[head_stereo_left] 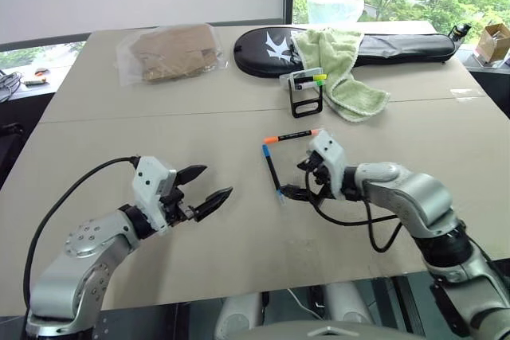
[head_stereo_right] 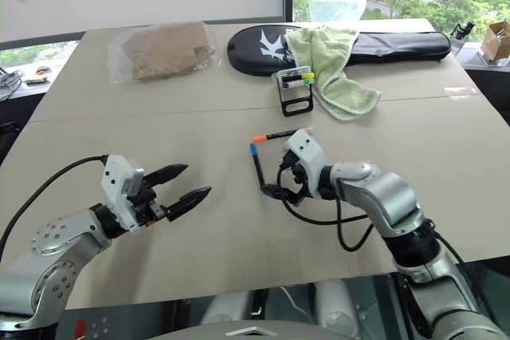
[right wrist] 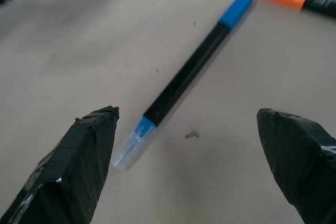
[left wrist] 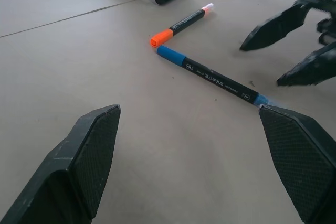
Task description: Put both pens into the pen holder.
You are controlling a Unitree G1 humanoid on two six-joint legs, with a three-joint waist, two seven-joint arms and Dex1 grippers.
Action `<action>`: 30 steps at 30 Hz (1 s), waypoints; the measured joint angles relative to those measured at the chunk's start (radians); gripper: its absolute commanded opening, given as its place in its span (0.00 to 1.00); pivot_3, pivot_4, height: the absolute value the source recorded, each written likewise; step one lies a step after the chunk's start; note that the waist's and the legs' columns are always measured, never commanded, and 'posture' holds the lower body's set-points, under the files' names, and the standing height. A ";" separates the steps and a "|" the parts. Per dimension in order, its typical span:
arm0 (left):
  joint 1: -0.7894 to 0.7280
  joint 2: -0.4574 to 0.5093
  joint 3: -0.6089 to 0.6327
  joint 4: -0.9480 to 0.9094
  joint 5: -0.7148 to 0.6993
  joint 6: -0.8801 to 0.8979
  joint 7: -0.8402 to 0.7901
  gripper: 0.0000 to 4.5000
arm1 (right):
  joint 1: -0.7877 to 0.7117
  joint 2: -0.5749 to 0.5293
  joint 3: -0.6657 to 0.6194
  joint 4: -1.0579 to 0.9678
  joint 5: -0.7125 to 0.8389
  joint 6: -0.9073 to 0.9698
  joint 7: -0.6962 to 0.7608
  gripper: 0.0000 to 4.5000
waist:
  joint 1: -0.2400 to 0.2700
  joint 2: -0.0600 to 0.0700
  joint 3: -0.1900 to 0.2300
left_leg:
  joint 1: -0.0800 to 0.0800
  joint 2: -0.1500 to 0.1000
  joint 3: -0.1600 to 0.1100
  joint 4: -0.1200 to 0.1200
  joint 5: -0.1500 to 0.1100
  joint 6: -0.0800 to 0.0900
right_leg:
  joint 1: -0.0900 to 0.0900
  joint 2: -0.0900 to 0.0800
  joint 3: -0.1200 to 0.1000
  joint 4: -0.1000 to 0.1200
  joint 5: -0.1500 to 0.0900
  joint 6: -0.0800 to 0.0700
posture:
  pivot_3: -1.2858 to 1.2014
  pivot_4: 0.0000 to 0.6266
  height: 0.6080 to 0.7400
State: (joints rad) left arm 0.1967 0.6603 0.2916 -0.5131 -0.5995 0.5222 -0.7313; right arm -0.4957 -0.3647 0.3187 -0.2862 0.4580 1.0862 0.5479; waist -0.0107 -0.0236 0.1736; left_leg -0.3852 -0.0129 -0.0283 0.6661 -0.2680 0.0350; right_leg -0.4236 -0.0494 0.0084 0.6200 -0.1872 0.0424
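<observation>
Blue-capped pen laid flat, long axis near-far, just left of right gripper (jaws spread, empty); left gripper farther off, likewise spread.

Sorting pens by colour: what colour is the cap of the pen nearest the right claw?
Blue, on a black barrel; the pen shows best in the right wrist view.

Tan table, seam running across its middle. Lying on it: blue pen and orange pen, caps nearly touching; pen holder upright beyond them; green towel draped partly over black case; plastic bag.
</observation>
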 measured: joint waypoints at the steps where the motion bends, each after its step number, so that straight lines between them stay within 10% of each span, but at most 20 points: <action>1: 0.007 0.001 0.009 0.001 0.000 -0.003 -0.006 0.98 | -0.009 0.018 0.000 0.011 -0.004 0.004 -0.008 1.00 | -0.002 0.000 0.000 | 0.001 0.000 0.001 0.000 0.000 0.000 | 0.000 0.000 0.001 0.000 0.000 0.000 | 0.52 0.24 1.00; 25: -0.036 0.090 0.061 0.088 -0.025 -0.056 -0.166 0.98 | -0.144 0.162 0.203 0.170 -0.199 -0.126 -0.009 1.00 | -0.028 -0.002 -0.002 | -0.003 0.007 0.003 -0.001 0.000 -0.001 | -0.007 0.009 0.004 0.002 0.003 -0.004 | 0.52 0.24 1.00; 30: -0.038 0.093 0.060 0.071 -0.033 -0.029 -0.156 1.00 | -0.149 0.124 0.245 0.167 -0.275 -0.159 -0.010 0.50 | -0.027 -0.002 -0.002 | -0.002 0.004 0.003 -0.001 0.000 -0.001 | -0.007 0.004 0.003 0.002 0.003 -0.004 | 0.52 0.24 1.00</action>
State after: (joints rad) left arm 0.1588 0.7532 0.3520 -0.4423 -0.6328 0.4932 -0.8876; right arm -0.6449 -0.2405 0.5640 -0.1192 0.1829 0.9273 0.5378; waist -0.0373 -0.0257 0.1712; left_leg -0.3877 -0.0085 -0.0252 0.6648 -0.2682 0.0338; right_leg -0.4307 -0.0450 0.0114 0.6223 -0.1846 0.0387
